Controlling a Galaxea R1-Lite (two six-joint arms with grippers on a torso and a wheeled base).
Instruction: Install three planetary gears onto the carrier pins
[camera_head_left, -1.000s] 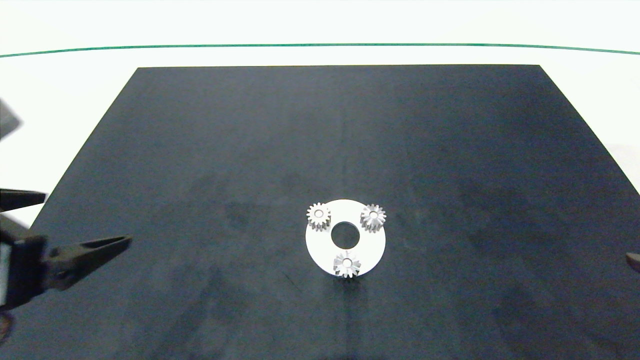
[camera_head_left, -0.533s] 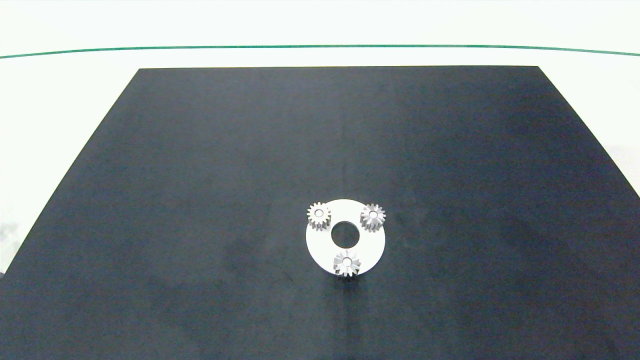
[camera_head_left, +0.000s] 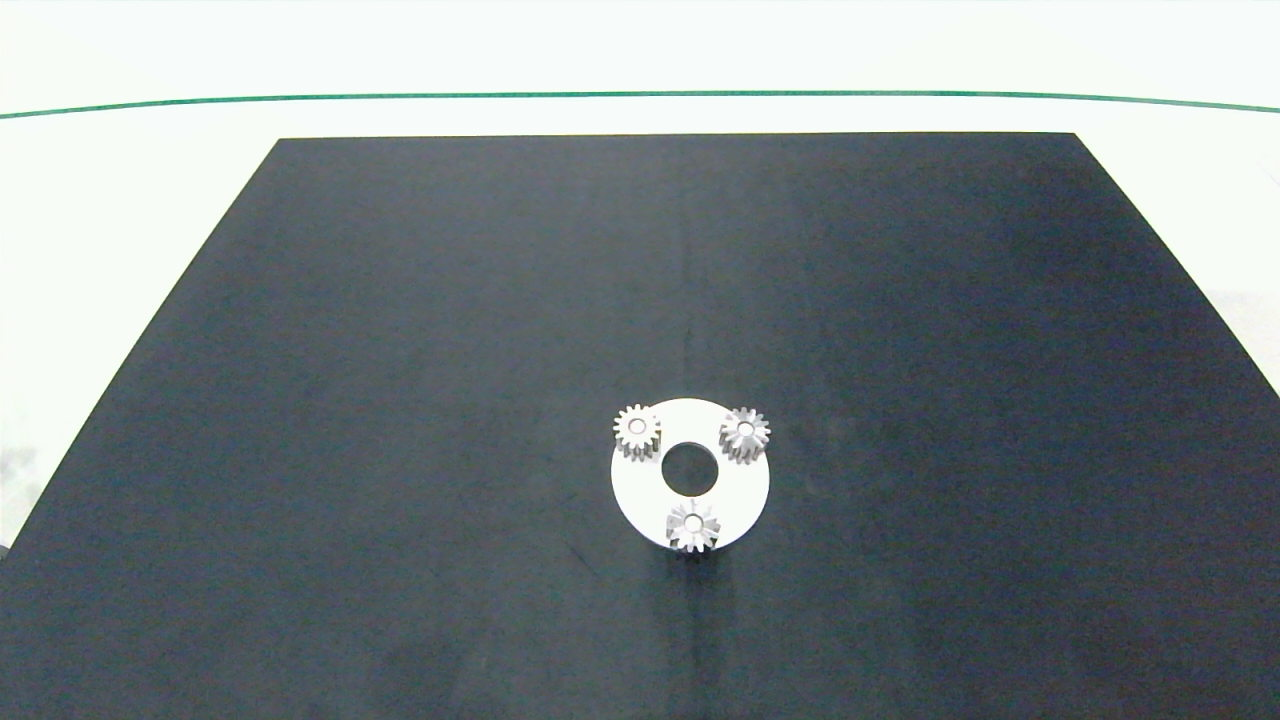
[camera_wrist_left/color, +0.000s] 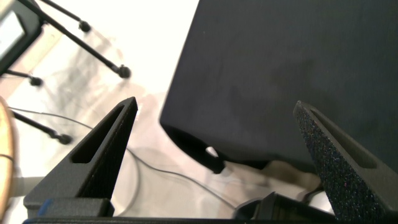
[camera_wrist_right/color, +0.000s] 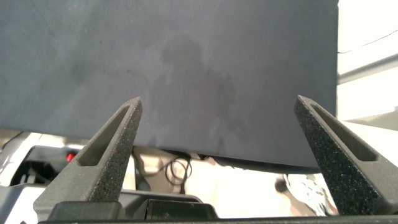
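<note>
A flat white disc (camera_head_left: 640, 495) with a large central hole lies on the black mat, near the middle front in the head view. Three small silvery planetary gears sit on it, one at the back left (camera_head_left: 637, 430), one at the back right (camera_head_left: 745, 433) and one at the front (camera_head_left: 693, 527). The carrier pins are hidden under the gears; only pale centres show in the bores. Neither arm is in the head view. My left gripper (camera_wrist_left/color: 214, 115) is open over the mat's corner and the floor. My right gripper (camera_wrist_right/color: 217, 112) is open over the mat's edge, holding nothing.
The black mat (camera_head_left: 400, 350) covers the table top to its edges, with a green line (camera_head_left: 640, 95) beyond the far side. In the left wrist view, black stand legs (camera_wrist_left/color: 93, 37) and cables lie on the floor beyond the mat.
The left gripper, seen at the left edge a second ago, has drawn back out of the head view. The right fingertip at the right edge is gone too. The gears and disc have not moved.
</note>
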